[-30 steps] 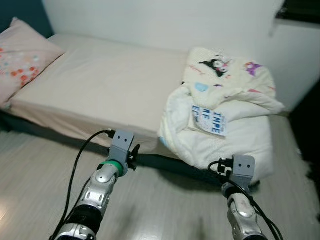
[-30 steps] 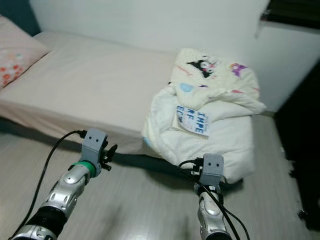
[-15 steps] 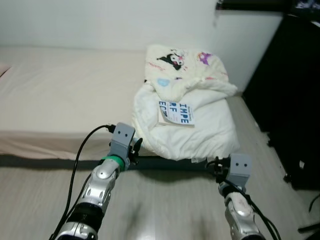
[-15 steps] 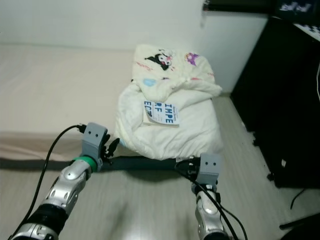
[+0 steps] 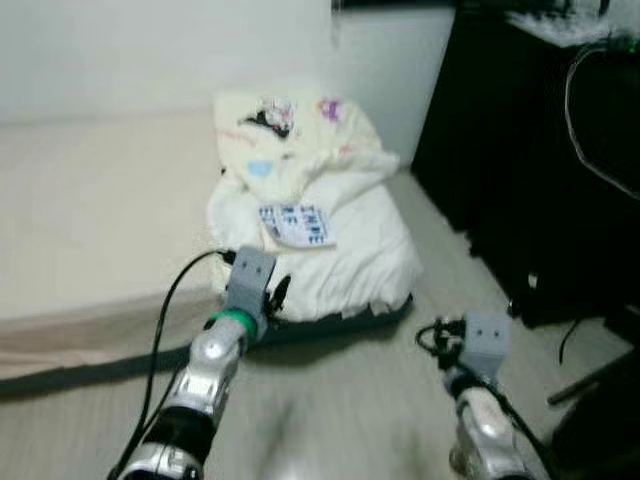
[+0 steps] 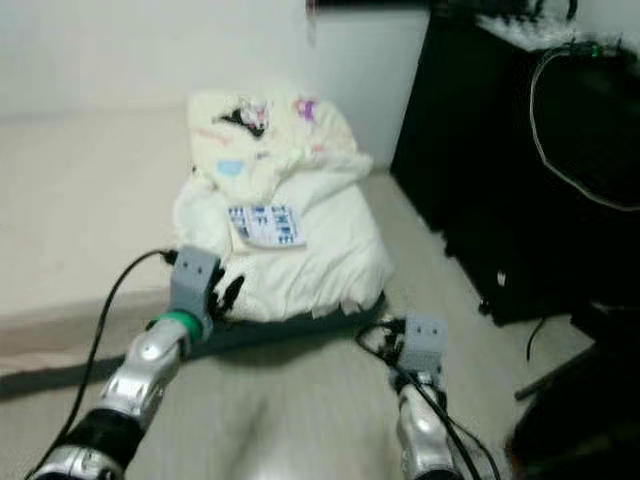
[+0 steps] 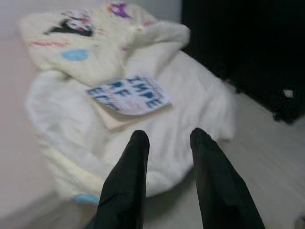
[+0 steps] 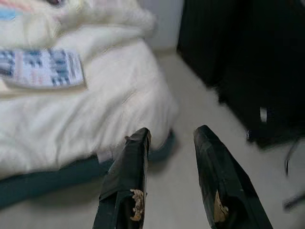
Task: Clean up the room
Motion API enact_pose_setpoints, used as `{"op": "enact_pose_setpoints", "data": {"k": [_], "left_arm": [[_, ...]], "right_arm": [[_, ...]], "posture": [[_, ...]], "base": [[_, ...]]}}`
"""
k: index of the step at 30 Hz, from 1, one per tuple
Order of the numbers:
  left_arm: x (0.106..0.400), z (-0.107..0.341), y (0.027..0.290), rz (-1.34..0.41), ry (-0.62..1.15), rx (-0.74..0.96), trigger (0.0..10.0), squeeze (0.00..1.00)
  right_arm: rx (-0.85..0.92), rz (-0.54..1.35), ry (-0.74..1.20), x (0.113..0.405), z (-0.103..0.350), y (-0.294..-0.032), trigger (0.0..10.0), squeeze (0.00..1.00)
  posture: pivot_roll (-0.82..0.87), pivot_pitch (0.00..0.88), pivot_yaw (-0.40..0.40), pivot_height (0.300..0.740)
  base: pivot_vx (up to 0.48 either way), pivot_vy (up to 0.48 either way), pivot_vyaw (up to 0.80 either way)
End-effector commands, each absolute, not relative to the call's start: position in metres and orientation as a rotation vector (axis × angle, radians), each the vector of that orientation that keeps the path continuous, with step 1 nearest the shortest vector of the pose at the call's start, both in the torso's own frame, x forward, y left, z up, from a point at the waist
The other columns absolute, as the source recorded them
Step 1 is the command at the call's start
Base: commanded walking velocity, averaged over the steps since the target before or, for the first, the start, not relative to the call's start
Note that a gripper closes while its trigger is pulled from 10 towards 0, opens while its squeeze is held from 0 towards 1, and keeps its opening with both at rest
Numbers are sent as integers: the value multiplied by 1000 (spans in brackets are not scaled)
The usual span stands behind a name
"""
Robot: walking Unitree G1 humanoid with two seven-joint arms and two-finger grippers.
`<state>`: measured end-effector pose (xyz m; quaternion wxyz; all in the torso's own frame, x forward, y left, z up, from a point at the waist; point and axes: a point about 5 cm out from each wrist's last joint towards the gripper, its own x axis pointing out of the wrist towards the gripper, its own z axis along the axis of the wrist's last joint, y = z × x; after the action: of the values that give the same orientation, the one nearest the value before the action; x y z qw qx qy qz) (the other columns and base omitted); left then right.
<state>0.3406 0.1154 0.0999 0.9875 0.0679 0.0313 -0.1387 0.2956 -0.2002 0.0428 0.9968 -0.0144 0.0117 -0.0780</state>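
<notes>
Left eye view shows the room not yet tidy. A cream duvet (image 5: 310, 225) lies bunched in a heap at the foot end of the bed (image 5: 90, 220), at about 12 o'clock from the robot, and a booklet (image 5: 296, 224) rests on top of it. I judge that the cleaning is at an early stage: the duvet is not spread or folded, the booklet is not put away, and both grippers carry nothing.

The left gripper (image 7: 167, 143) is released, its two fingers apart, pointing at the duvet just below the booklet but not touching either. The right gripper (image 8: 171, 138) is also spread and empty; it hangs over the floor (image 5: 350, 400) near the lower corner of the bed, at about 5 o'clock from the duvet.

The booklet cover has large blue letters; in the left wrist view they look like "IMPE", with more rows below, but blur prevents a sure reading. The duvet carries a black cartoon figure (image 5: 268, 114) and small coloured prints. Dark furniture (image 5: 530, 160) stands at 2 o'clock.
</notes>
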Motion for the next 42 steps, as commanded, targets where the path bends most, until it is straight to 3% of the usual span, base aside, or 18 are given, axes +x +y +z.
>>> {"op": "enact_pose_setpoints", "data": {"k": [1, 22, 34, 42], "left_arm": [[338, 93, 120, -266, 88, 146, 10000, 0], [335, 89, 119, -275, 105, 148, 10000, 0], [329, 76, 130, -238, 145, 185, 10000, 0], [328, 74, 130, -237, 153, 189, 10000, 0]], "right_arm": [[-22, -146, 56, 290, 34, -195, 10000, 0], [-36, -142, 60, 288, 33, -195, 10000, 0], [-97, -92, 15, 291, 40, -188, 10000, 0], [-88, -93, 13, 288, 38, -186, 10000, 0]], "posture": [[7, 28, 73, 740], [5, 39, 72, 740], [5, 43, 71, 740], [3, 46, 71, 710]], "base": [[469, 0, 0], [452, 0, 0], [0, 0, 0], [0, 0, 0]]}}
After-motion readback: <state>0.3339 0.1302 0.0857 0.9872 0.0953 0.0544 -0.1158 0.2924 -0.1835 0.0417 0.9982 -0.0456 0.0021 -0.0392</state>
